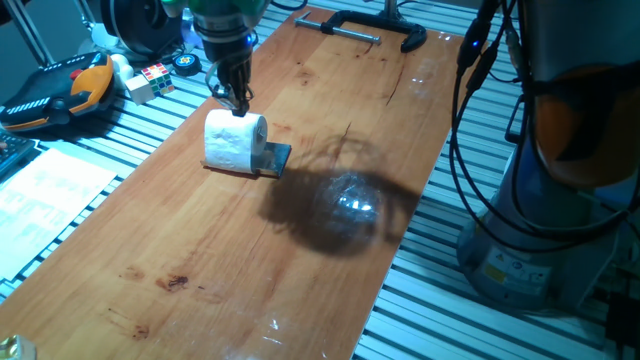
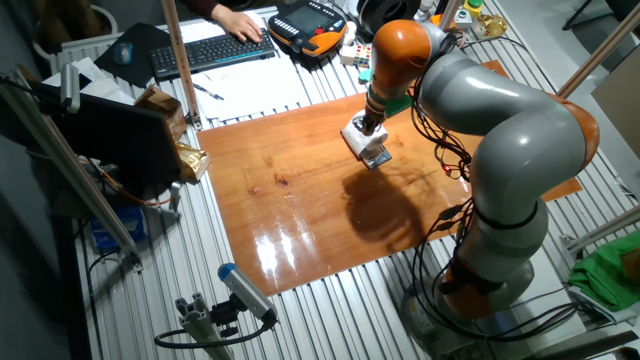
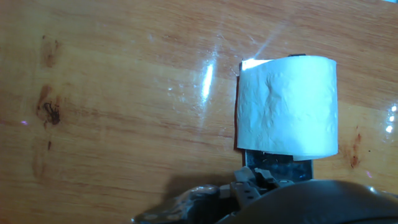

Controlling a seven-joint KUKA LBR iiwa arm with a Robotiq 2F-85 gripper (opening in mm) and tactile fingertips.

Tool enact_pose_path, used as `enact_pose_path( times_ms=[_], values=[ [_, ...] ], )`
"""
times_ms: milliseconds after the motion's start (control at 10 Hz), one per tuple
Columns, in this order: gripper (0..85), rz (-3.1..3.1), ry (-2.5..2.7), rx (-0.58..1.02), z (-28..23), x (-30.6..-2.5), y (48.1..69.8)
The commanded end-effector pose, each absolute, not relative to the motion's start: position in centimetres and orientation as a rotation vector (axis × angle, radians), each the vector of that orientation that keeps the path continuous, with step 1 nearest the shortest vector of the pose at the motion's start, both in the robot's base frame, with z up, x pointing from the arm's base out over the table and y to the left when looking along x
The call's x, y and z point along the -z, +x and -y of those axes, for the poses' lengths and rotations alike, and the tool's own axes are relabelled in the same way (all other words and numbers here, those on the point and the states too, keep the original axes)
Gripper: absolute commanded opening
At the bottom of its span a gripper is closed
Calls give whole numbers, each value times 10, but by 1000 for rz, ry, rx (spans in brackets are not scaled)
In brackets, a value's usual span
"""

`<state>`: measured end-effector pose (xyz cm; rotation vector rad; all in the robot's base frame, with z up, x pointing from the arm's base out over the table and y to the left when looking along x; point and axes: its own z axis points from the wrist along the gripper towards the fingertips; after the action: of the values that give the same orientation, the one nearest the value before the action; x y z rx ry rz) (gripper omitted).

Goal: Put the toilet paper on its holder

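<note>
Nearest the hand-view lens, the dark body of my end effector fills the bottom edge of the frame; its fingertips are blurred there, and they are shut together and hold nothing.

Just beyond it lies the small white cylindrical roll of soft toilet paper. It rests on its side on the glossy wooden table, long axis level with the table top. In the hand view that axis runs from the bottom of the frame to the top, so the roll points straight away from me.

The shiny grey metal holder with its flat plate shows as a dark edge projecting from beneath the roll on the side facing the arm's base. In one fixed view the roll appears to sit on or against it; whether the bar arm passes through the hollow core is hidden.

From that fixed view my end effector stands directly above the roll's far top edge, with a clear gap between them.

Judgement: the roll seems seated or close to it. Any withdrawal should go straight upward, clear of the roll, so as not to drag it sideways along the axis.
</note>
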<state>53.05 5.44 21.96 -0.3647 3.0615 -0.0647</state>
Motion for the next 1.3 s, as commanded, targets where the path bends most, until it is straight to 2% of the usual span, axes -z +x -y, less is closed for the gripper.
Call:
enact_pose_path(
  times_ms=[0,1200],
  values=[
    [7,-3073,-362,70,-55,-221,532],
    [7,-3053,-324,42,-57,-225,525]
  ],
)
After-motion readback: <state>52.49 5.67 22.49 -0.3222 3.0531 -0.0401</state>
